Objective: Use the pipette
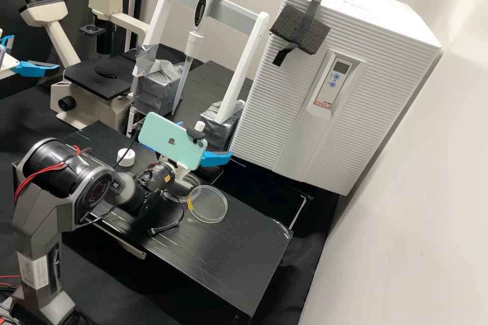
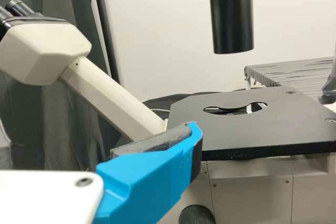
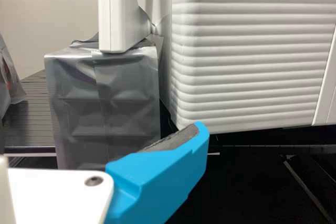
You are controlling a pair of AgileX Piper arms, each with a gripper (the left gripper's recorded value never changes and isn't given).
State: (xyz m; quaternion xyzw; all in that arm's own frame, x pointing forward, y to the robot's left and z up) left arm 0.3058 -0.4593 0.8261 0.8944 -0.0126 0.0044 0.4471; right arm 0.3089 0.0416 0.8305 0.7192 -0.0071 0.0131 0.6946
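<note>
Pipette on its rack, neither arm on it.
The white-and-black pipette with a red button (image 1: 195, 30) hangs tip-down from the white frame stand (image 1: 239, 12), where an arm could take it from the front. The right gripper (image 1: 206, 138) sits low by the stand's grey-taped foot (image 1: 223, 117), fingers spread and empty. The left gripper (image 1: 34, 52), likewise spread and empty, hovers beside the beige microscope (image 1: 89, 91).

White plastic cabinet (image 1: 325, 86) ribbed in fine horizontal lines, mint-green phone (image 1: 170, 138), red-capped white pipette (image 1: 193, 43), beige microscope (image 1: 84, 99).
</note>
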